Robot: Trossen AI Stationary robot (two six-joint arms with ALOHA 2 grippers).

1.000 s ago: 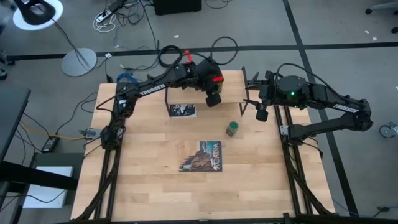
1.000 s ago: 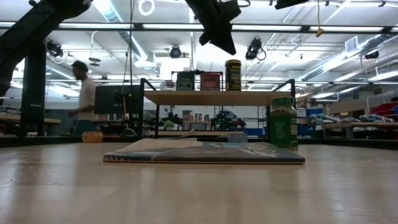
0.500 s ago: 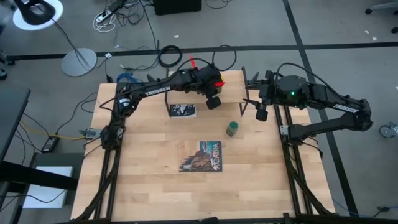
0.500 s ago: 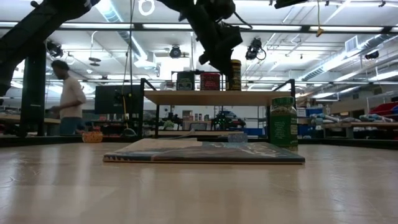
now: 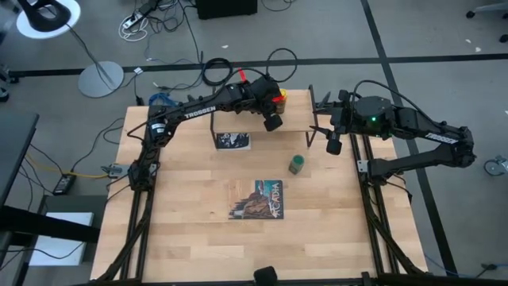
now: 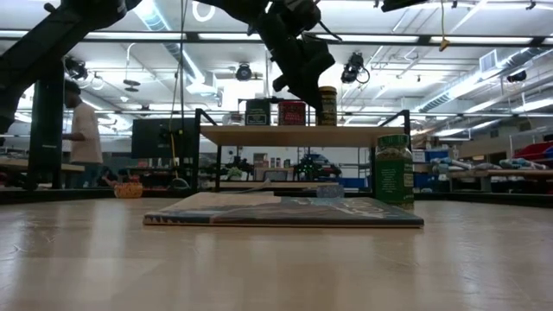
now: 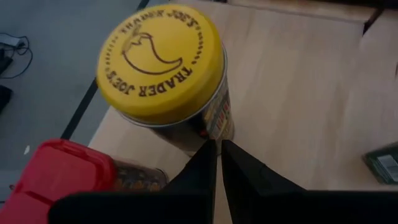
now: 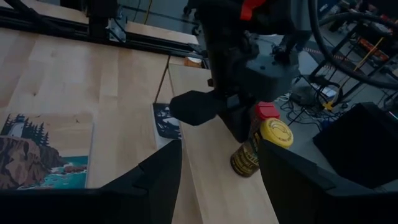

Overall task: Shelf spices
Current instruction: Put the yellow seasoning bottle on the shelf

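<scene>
We see the left gripper (image 5: 272,121) above the shelf (image 6: 302,136), its fingers (image 7: 205,163) pressed together and holding nothing, just beside the yellow-capped jar (image 7: 163,70), which stands by the red tin (image 7: 56,177) near the shelf's back edge. The green-capped jar (image 5: 295,165) stands on open tabletop between the shelf and the picture-covered book (image 5: 259,199). Our right gripper (image 5: 334,144) waits half open off the shelf's right end.

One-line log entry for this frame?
left gripper: shut, beside yellow-capped jar on shelf | right gripper: open, idle | green-capped jar: on table, unshelved
</scene>
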